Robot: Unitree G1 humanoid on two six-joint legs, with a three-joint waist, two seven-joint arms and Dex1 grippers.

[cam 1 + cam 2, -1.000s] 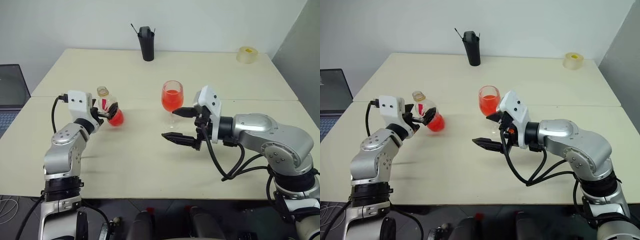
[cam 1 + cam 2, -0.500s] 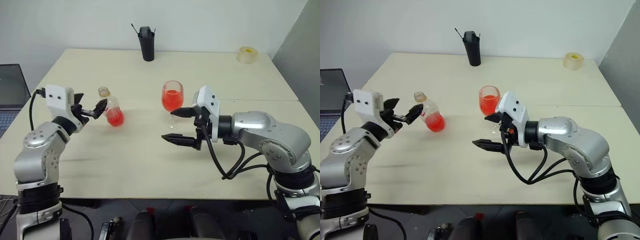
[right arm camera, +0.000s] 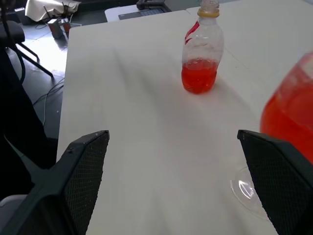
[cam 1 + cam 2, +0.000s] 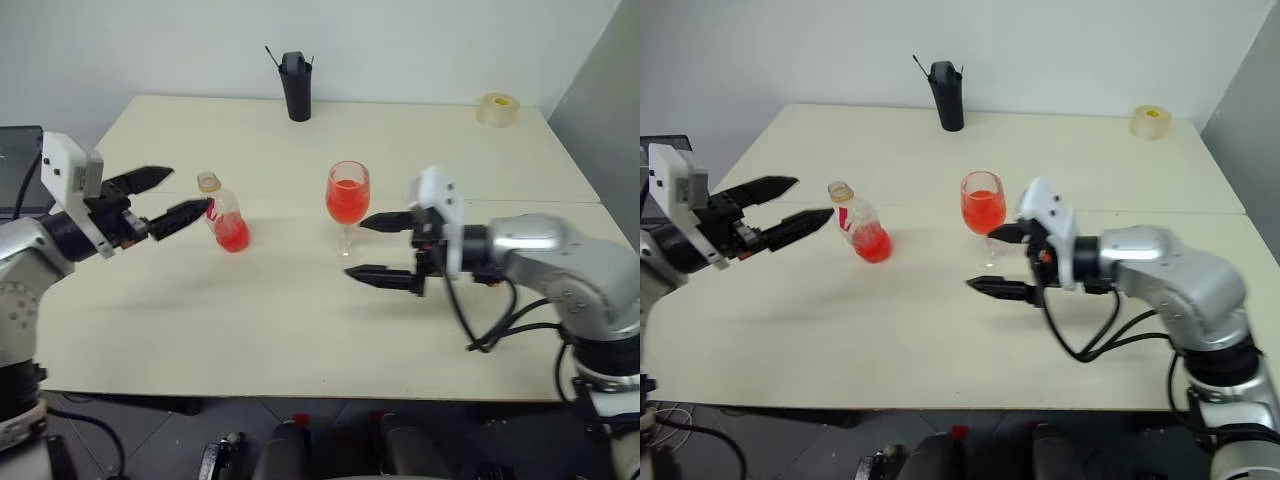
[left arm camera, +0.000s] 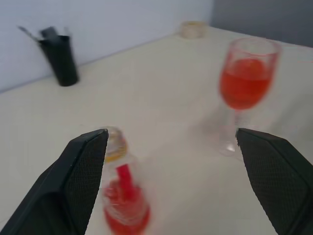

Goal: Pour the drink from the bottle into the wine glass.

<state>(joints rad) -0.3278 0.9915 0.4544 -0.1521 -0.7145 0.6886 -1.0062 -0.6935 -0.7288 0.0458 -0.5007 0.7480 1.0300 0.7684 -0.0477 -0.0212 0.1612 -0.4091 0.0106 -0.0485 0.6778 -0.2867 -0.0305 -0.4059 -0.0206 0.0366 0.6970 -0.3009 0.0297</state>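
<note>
- The bottle [image 4: 226, 217] is standing upright on the cream table [image 4: 300, 330], left of centre in the left eye view, with no cap visible on its open neck.
- The drink [image 4: 232, 236] is filling only the bottom part of the bottle; a red strip of label is running up its side.
- The wine glass [image 4: 347, 199] is standing upright near the middle of the frame, right of the bottle and well apart from it.
- Red liquid is filling most of the glass bowl.
- The left gripper [image 4: 172, 196] is hovering at the left of the frame, pointing toward the bottle, jaws spread wide and holding nothing.
- Its lower fingertip [image 4: 200, 207] is sitting just beside the bottle's neck; contact cannot be confirmed.
- In the left wrist view the bottle [image 5: 120, 203] is showing between the two fingers, nearer one of them, with the wine glass [image 5: 244, 88] further off.
- The right gripper [image 4: 378, 248] is hanging at centre right, pointing toward frame left, jaws spread wide, empty.
- Its upper finger is lying just right of the glass stem, its lower finger lower in the frame, in front of the foot.
- A tall black cup [image 4: 293, 85] is standing at upper centre near the table's far edge.
- A roll of tape [image 4: 497, 108] is lying at upper right.
- A laptop [image 4: 18, 165] is showing at the far left edge.
</note>
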